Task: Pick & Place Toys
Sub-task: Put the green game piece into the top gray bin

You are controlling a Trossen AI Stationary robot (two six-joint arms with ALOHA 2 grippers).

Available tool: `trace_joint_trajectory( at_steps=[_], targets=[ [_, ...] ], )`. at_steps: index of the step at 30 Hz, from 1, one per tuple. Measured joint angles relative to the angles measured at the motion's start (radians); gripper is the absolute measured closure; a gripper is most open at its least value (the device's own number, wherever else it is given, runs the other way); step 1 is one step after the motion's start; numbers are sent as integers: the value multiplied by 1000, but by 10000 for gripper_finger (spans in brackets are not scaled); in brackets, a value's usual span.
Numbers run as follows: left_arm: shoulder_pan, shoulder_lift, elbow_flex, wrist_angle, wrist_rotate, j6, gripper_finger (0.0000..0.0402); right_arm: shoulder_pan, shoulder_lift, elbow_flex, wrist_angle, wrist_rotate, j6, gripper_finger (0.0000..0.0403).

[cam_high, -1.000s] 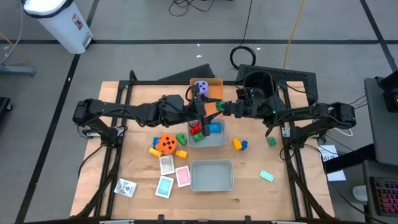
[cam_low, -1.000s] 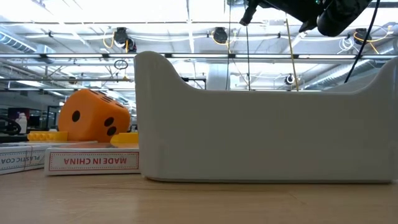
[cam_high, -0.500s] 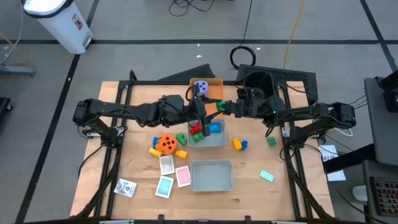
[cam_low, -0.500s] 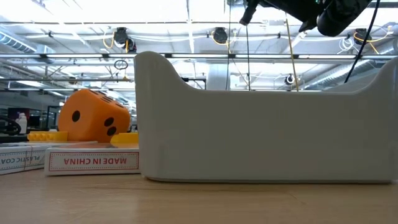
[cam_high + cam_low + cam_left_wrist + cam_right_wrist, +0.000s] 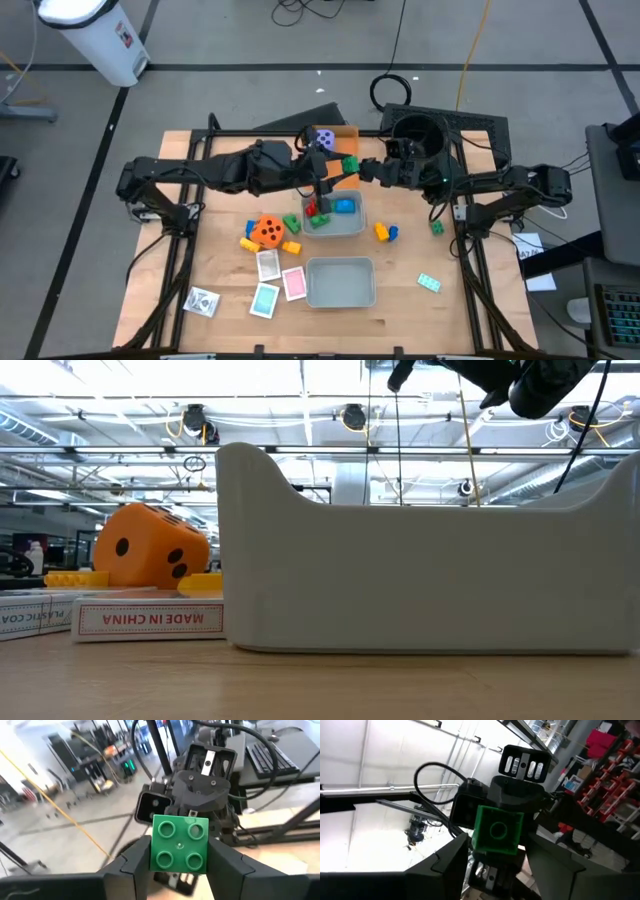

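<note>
Green brick hung in the air over the near part of the orange box, beyond the far grey tray, between the two arms. It was bright green, square, with four round studs in two rows of two, so no long axis showed. Its studded face pointed back toward the left arm and its hollow underside, with one round tube, toward the right arm.

At the desk's left side lay a card box printed "MADE IN CHINA" in red; the box beside it read "PLASTIC CO", then ran out of view. Next came the orange die with black dots. The left pincer was partly closed, its fingers pressed on two opposite sides of the brick. The right pincer faced it, its fingers parted wider than the brick and apparently not gripping it.
</note>
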State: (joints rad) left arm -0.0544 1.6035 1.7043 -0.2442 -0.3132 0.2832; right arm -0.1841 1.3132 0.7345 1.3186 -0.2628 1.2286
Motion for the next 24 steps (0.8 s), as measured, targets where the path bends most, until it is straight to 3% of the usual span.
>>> trace_joint_trajectory(
  at_steps=[6, 10, 17, 21, 24],
  targets=[
    [0, 0, 136, -299, 6, -119, 258, 0, 0, 0, 1, -1, -140, 217],
    [17, -1, 214, -458, 125, -218, 255, 0, -25, 14, -100, -9, -277, 224],
    [73, 0, 232, -561, 355, -373, 258, 15, -62, 249, -761, -189, -726, 231],
    [101, 7, 232, -617, 424, -425, 257, 54, -62, 400, -1112, -173, -1073, 229],
    [111, 10, 231, -663, 447, -433, 252, 78, -62, 467, -1237, -84, -1214, 230]
  ],
)
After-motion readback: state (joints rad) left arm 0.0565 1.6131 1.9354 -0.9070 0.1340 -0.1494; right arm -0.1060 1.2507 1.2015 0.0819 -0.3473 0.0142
